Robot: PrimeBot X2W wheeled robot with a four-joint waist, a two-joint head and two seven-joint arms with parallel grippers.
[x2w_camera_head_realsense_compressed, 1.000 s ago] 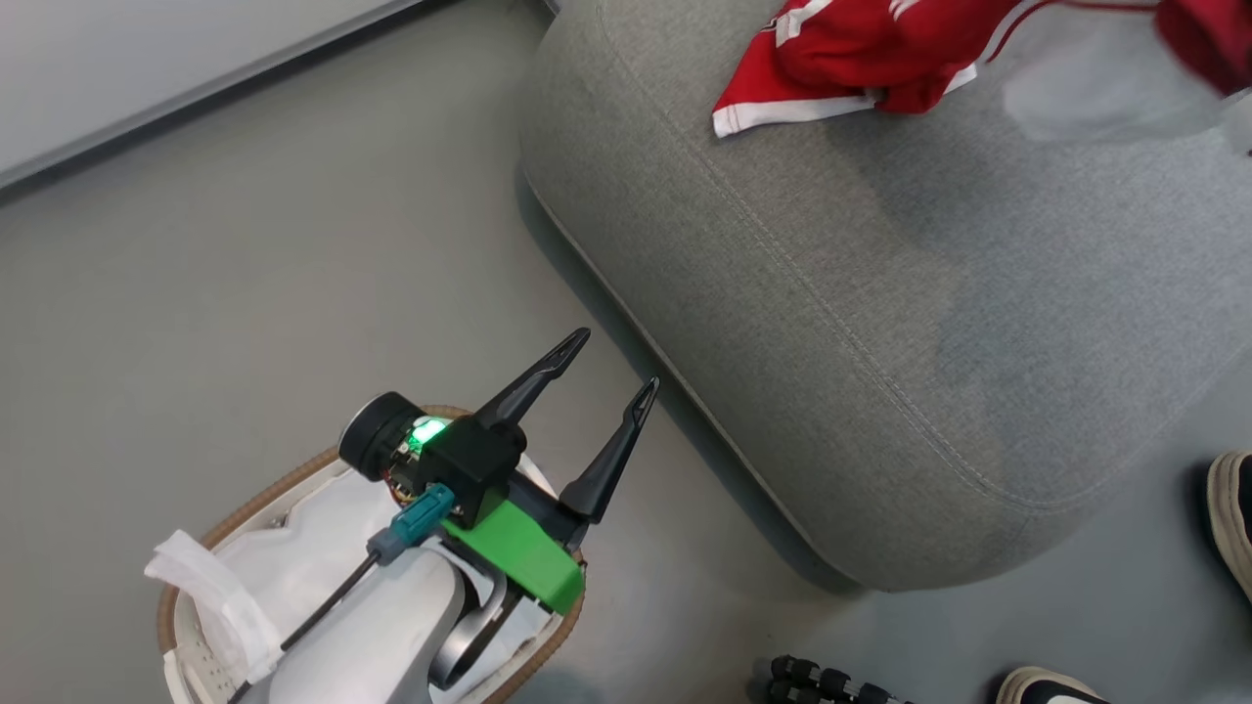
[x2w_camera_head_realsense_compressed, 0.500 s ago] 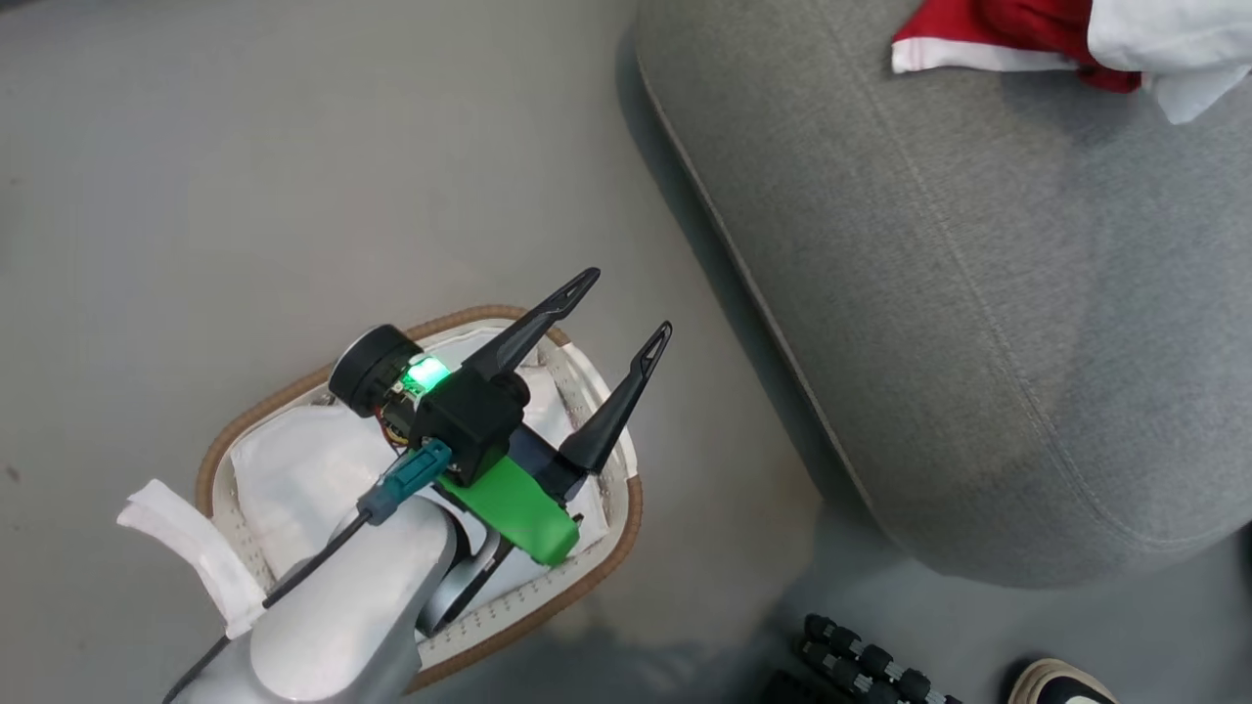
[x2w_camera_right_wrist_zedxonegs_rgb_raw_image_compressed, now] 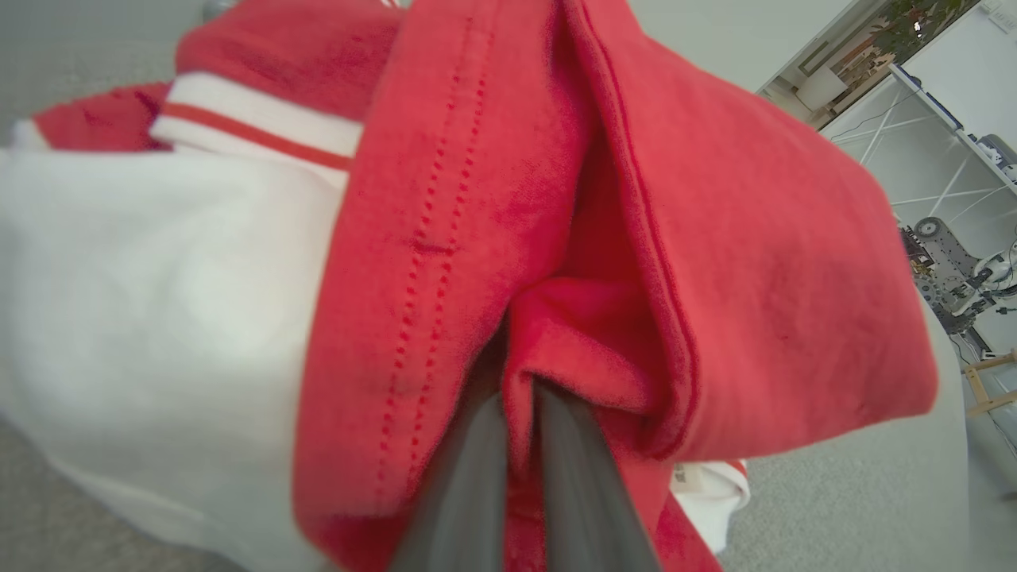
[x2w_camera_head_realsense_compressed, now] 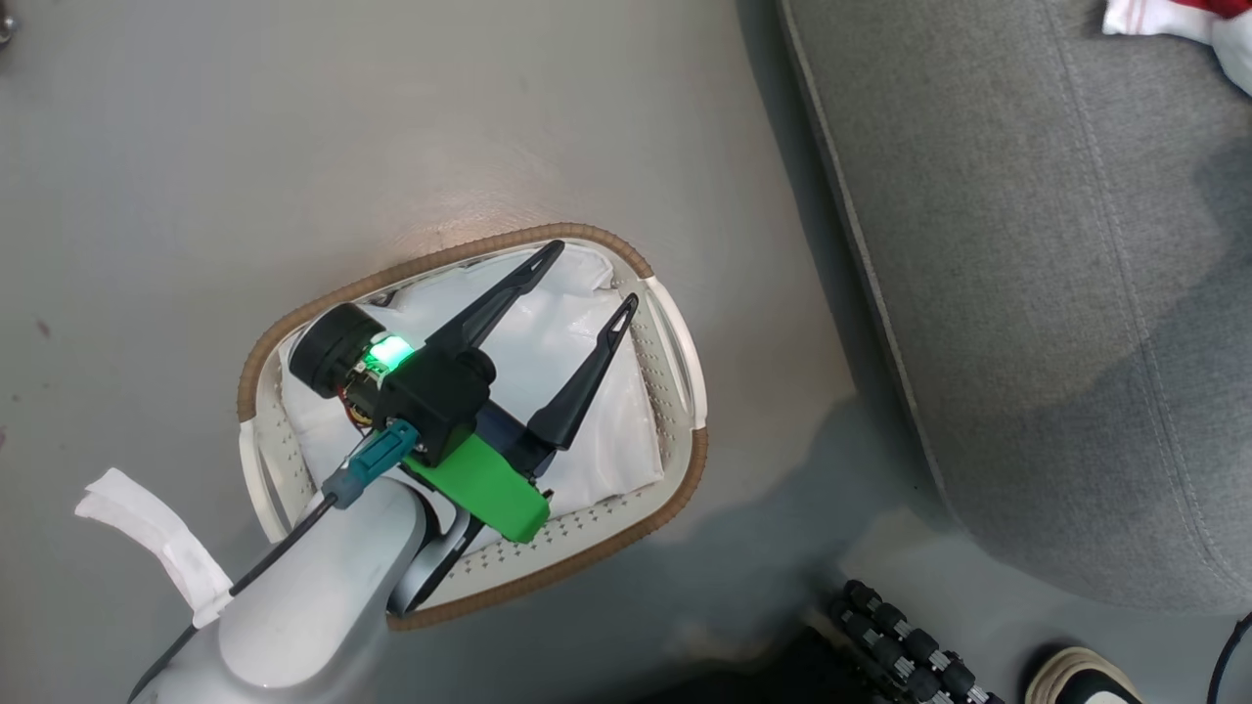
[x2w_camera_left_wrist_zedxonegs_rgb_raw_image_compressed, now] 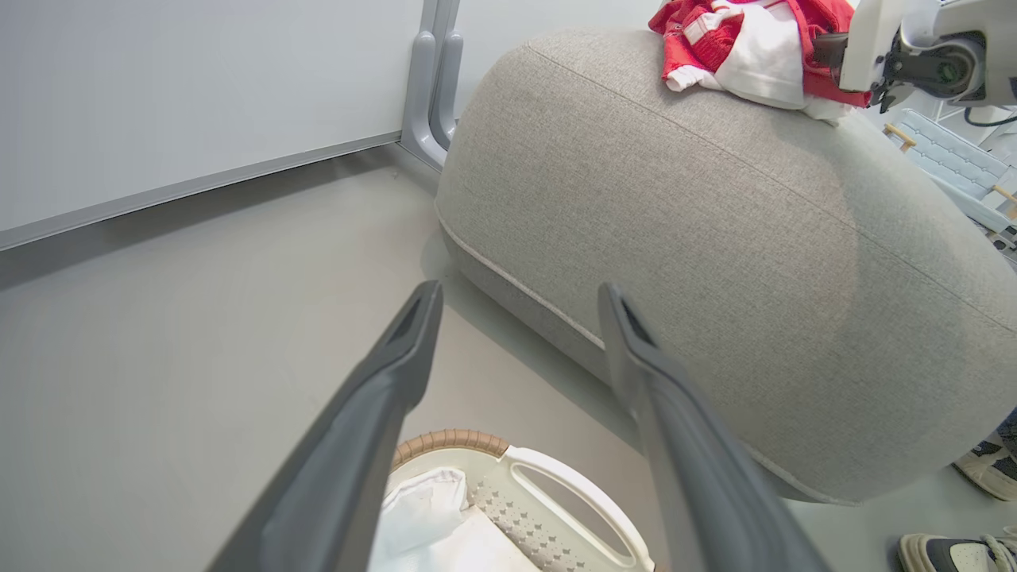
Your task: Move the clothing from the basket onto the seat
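Note:
The red and white clothing lies bunched on top of the grey seat, and a corner of it sits at the head view's top right. My right gripper is shut on a red fold of the clothing, and its pale wrist is beside the pile. The basket stands on the floor left of the seat, with white clothing showing inside. My left gripper hangs open above the basket, fingers spread with nothing between them.
A person's shoe and a black ribbed object lie on the floor near the seat's front. More shoes show by the seat in the left wrist view. A wall with a baseboard runs behind the grey floor.
The head camera has swung down and left, so the basket now sits whole in the picture and the clothing is at the top right corner. The left gripper stays open over the basket.

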